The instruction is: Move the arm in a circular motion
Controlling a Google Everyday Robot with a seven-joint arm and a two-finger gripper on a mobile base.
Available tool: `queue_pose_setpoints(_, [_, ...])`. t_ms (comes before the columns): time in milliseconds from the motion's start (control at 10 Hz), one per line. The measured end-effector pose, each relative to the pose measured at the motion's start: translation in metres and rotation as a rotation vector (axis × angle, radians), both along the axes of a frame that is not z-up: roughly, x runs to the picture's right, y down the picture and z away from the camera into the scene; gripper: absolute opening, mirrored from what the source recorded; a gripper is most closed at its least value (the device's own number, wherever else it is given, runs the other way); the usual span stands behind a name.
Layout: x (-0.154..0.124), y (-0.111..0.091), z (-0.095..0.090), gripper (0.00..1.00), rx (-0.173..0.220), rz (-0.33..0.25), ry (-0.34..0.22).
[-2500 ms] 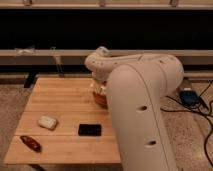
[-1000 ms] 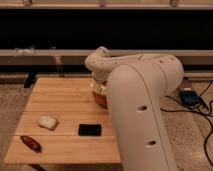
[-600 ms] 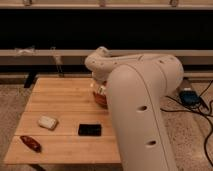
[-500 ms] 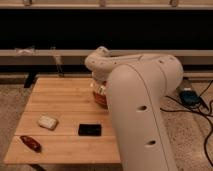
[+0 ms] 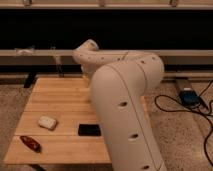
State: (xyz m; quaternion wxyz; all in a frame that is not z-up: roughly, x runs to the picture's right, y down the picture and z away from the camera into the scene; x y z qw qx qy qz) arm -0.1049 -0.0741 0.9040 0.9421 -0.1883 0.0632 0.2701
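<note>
A pale lump (image 5: pixel 47 122), a flat black item (image 5: pixel 89 130) and a reddish-brown item (image 5: pixel 30 143) are being carried, well apart, on the wooden desk (image 5: pixel 60 97). A dark box (image 5: pixel 189 96) and black cables (image 5: pixel 172 107) are being seen on the floor at the right. The desk's right part is being covered by the arm (image 5: pixel 125 100), cream-white, thick, rounded and dotted with dark holes. The claw is being hidden behind it, so its state cannot be told.

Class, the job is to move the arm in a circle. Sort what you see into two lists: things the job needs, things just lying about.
Job: the arm; its gripper, hidden behind the arm's large near segment.

Lying about: wooden table; small white object; flat black object; dark red object at the table's front-left corner; blue box on the floor; black cables.
</note>
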Motion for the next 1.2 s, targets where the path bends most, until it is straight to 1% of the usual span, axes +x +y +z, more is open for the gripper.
queue_pose_setpoints(100, [-0.032, -0.004, -0.006, 0.8, 0.004, -0.037, -0.033])
queue_pose_setpoints(200, [-0.054, -0.003, -0.018, 0.8, 0.008, -0.073, -0.059])
queue_pose_setpoints(300, [-0.075, 0.003, -0.031, 0.8, 0.008, -0.111, -0.084])
queue_pose_setpoints(500, [-0.118, 0.02, -0.064, 0.8, 0.02, -0.187, -0.149])
queue_pose_setpoints(700, [-0.147, 0.045, -0.098, 0.8, 0.034, -0.257, -0.202])
queue_pose_setpoints(800, [-0.158, 0.061, -0.116, 0.8, 0.04, -0.295, -0.228])
queue_pose_setpoints(1000, [-0.169, 0.089, -0.146, 0.8, 0.051, -0.366, -0.268])
queue_pose_setpoints(1100, [-0.175, 0.112, -0.167, 0.8, 0.053, -0.419, -0.294])
queue_pose_setpoints(1200, [-0.176, 0.128, -0.182, 0.8, 0.053, -0.451, -0.309])
